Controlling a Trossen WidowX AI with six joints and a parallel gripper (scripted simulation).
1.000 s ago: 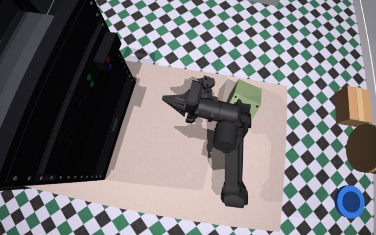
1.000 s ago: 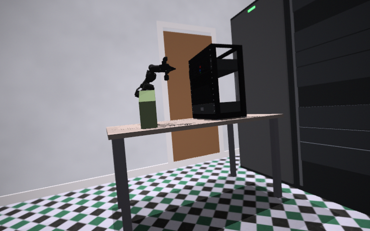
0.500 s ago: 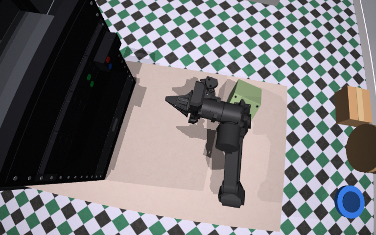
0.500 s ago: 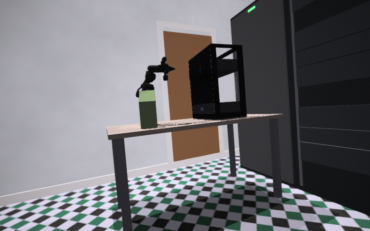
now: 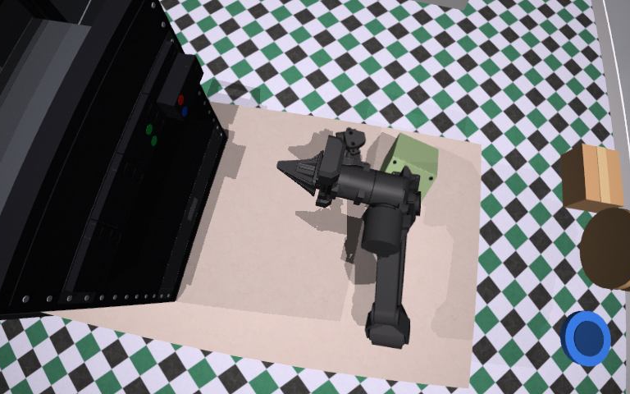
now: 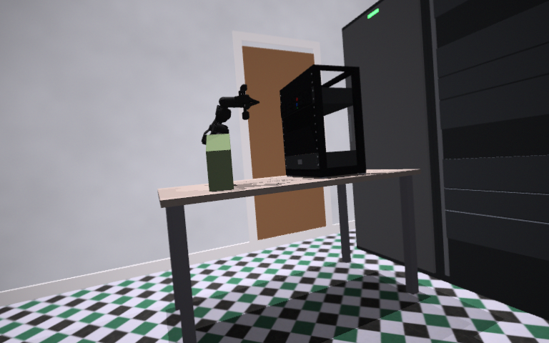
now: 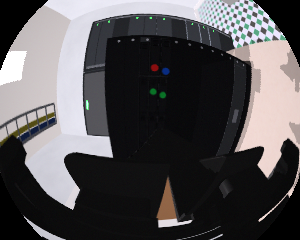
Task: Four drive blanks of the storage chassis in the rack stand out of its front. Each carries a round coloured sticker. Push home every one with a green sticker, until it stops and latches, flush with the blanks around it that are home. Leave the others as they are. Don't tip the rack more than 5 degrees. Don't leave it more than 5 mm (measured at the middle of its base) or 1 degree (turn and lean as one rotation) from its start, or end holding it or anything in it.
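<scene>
Well apart from the rack (image 5: 113,204), my gripper (image 5: 281,167) is pinched fully closed on nothing, its tip aimed at the rack's front so it can serve as a blunt pusher. Past it, on that front, sit 2 green stickers (image 7: 157,94); the red sticker (image 7: 154,67) and blue sticker (image 7: 166,72) above them mark blanks standing proud. I judge the greens may already be home.
</scene>
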